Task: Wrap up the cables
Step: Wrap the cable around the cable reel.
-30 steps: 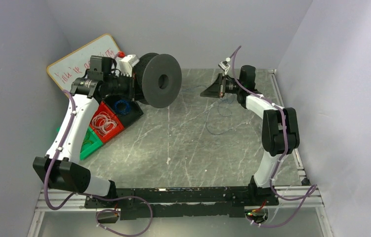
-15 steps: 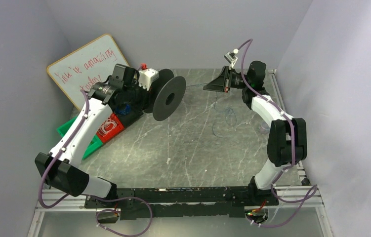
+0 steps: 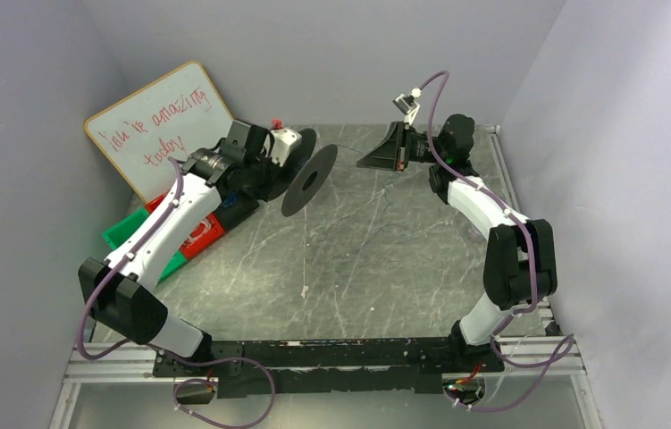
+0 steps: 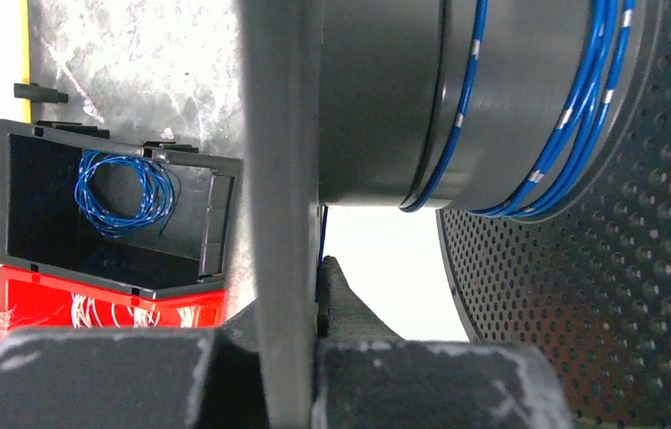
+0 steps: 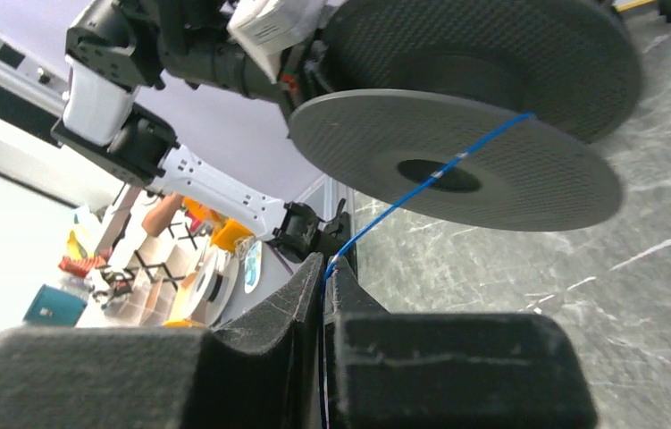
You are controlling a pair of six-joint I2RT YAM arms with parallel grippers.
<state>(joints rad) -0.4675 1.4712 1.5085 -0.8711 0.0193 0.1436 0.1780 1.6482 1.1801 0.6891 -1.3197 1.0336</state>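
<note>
Two readable words on the whiteboard (image 3: 157, 125) left of the spool (image 3: 310, 179): "amazing", "today"; the rest is illegible. Left arm reaches forward, left gripper (image 4: 289, 304) clamped on one spool flange, spool tilted. Right arm is bent in from the spool's right, right gripper (image 5: 324, 268) pinched closed on the blue cable (image 5: 421, 188). The cable runs taut from the fingertips to the spool rim, with several turns on the hub. Separate blue coil (image 4: 126, 192) sits in a black bin (image 4: 37, 223) left of the spool.
</note>
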